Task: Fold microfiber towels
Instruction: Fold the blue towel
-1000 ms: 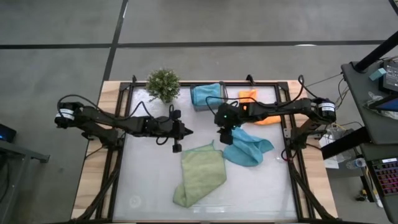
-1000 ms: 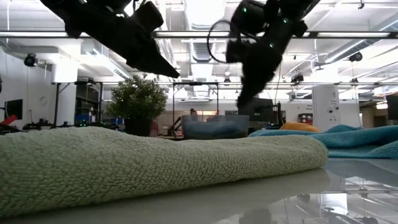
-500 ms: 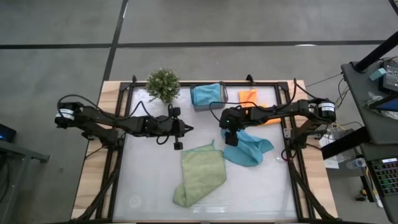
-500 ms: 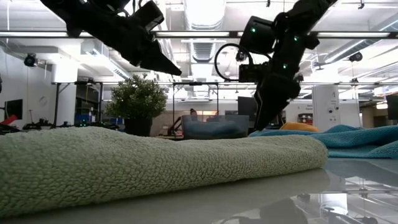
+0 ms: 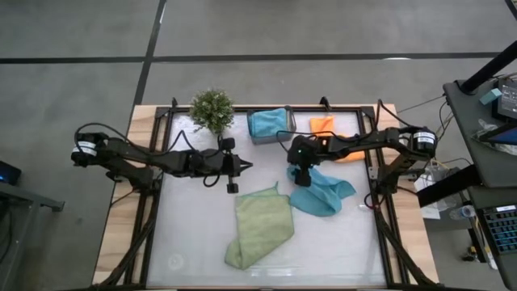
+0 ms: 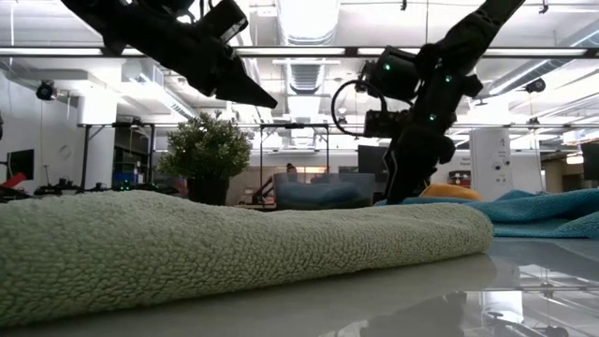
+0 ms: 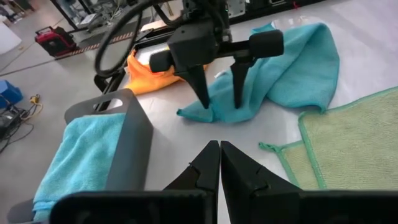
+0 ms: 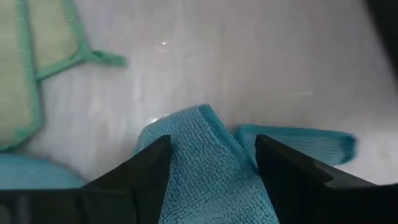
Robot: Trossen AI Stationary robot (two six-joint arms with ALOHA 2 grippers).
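Your right gripper's (image 7: 219, 102) fingers (image 8: 144, 171) stand spread, a teal towel (image 8: 205, 168) fold between them, while your left gripper (image 7: 219, 155) waits pinched shut nearby.

On the bench (image 5: 194, 234), one towel (image 5: 260, 226) lies front and centre, a second towel (image 5: 323, 194) just to its right. Behind them sit a plant (image 5: 212, 110), a bin (image 5: 269, 125) holding a third towel (image 5: 266, 121), and a fourth towel (image 5: 323, 125) at right.

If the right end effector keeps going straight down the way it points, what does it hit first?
Most likely the crumpled teal towel: the right end effector points down with open fingers straddling its raised corner fold, seemingly just above the cloth.
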